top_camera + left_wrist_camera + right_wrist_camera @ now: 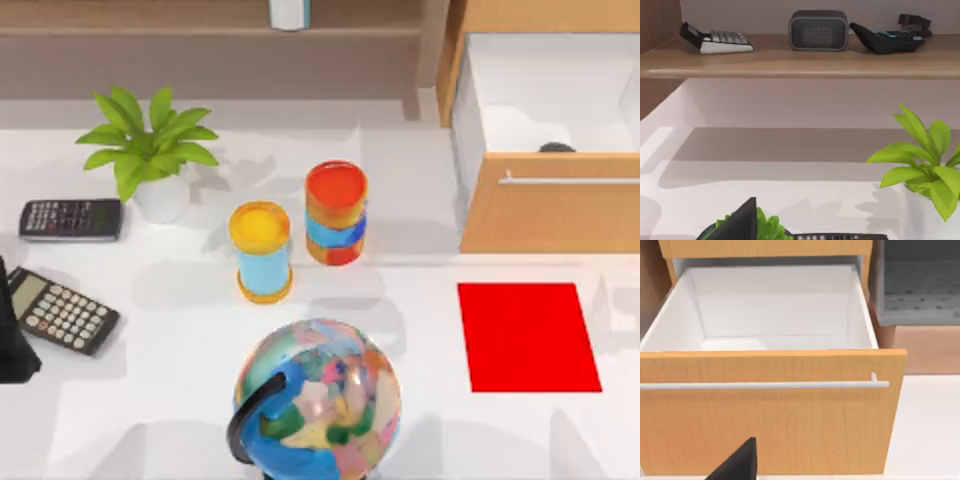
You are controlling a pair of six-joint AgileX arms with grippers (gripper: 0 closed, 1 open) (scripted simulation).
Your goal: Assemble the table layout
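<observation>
Left arm (15, 330) parked at table's (180, 400) left edge — claw state cannot tell

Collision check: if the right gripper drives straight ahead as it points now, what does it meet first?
Most likely the wooden drawer front, below its silver handle; the right wrist view faces it squarely. Depth to it is unclear.

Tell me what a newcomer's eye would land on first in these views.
Probably the multicoloured globe at the near edge of the white table, and the bright red mat to its right. Next, two colourful cylinders standing mid-table, then the open wooden drawer at the back right with a metal bar handle. A green potted plant sits at the back left.
</observation>
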